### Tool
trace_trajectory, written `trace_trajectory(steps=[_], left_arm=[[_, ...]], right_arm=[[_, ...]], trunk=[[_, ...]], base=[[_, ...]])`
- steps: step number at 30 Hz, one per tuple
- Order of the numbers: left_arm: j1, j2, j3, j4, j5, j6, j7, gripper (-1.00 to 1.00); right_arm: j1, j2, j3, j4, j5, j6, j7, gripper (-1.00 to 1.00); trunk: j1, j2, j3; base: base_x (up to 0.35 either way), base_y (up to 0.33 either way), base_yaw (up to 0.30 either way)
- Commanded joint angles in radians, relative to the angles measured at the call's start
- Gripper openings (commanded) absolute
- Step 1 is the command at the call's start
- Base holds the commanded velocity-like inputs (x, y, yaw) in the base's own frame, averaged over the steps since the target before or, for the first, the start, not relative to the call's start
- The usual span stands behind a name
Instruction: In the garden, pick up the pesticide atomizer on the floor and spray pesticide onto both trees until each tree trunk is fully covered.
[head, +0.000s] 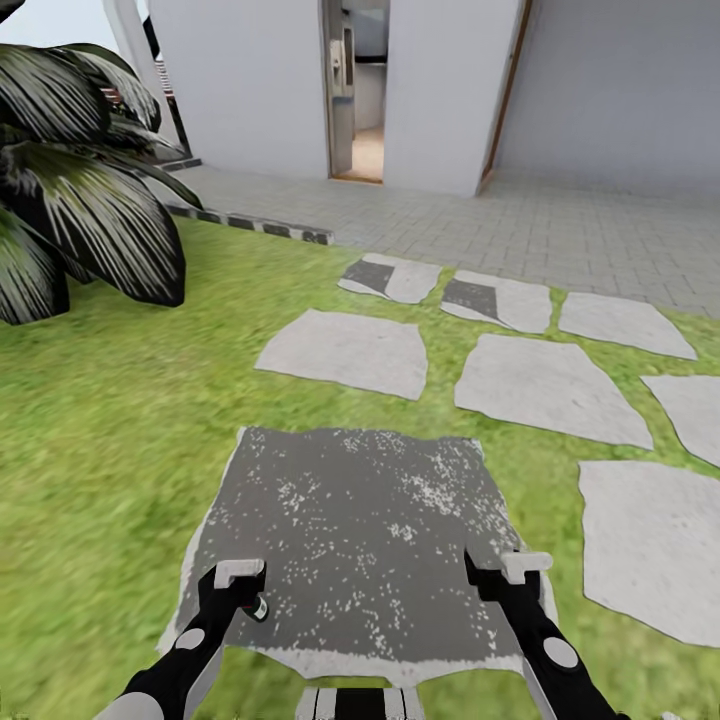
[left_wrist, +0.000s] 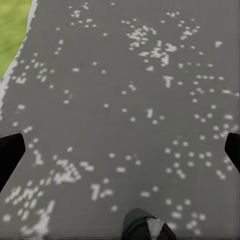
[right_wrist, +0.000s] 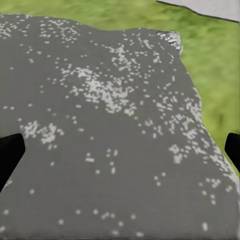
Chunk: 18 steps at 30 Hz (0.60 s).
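Nearest the robot, the black left gripper (head: 238, 585) and the black right gripper (head: 510, 577) hang side by side over a dark grey, white-speckled paving slab (head: 370, 540) set in the green grass lawn (head: 100, 450). In the head view a very small dark object with a whitish part, which looks like the pesticide atomizer (head: 259, 606), sits right against the left gripper's inner side; whether the fingers pinch it cannot be told. In the left wrist view the two black fingertips (left_wrist: 10, 155) stand spread at opposite edges of the picture, and a dark rounded object (left_wrist: 145, 226) shows low between them. In the right wrist view the right gripper's fingertips (right_wrist: 10, 152) are likewise spread wide with only the speckled slab between them.

Beyond the dark slab lie several pale grey irregular stepping stones (head: 345, 352) in the grass. To the left stands a dark, striped-leaf bush (head: 80, 200). Farther off, a grey brick-paved terrace (head: 560, 225) runs along a light grey house wall (head: 250, 80) with an open doorway (head: 360, 90).
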<state>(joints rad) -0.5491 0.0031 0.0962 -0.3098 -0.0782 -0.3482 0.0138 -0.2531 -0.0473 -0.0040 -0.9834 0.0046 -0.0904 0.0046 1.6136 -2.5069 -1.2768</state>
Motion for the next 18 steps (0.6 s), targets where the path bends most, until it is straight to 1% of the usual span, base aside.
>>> trace_trajectory(steps=[1, 11, 18], left_arm=[[0.0, 0.0, 0.0, 0.0, 0.0, 0.0, 0.0, 1.0], [0.0, 0.0, -0.003, 0.0, -0.003, 0.0, -0.001, 1.0], [0.0, -0.003, -0.006, 0.0, -0.009, -0.001, -0.003, 1.0]], right_arm=[[0.0, 0.0, 0.0, 0.0, 0.0, 0.0, 0.0, 1.0], [0.0, 0.0, -0.001, 0.0, 0.0, 0.0, 0.0, 1.0], [0.0, -0.002, -0.001, 0.0, -0.001, 0.0, 0.0, 1.0]], trunk=[[0.0, 0.0, -0.006], [0.005, -0.003, -0.06], [0.005, -0.003, -0.066]], base=[[0.0, 0.0, 0.0], [0.0, 0.0, 0.0], [0.0, 0.0, 0.0]])
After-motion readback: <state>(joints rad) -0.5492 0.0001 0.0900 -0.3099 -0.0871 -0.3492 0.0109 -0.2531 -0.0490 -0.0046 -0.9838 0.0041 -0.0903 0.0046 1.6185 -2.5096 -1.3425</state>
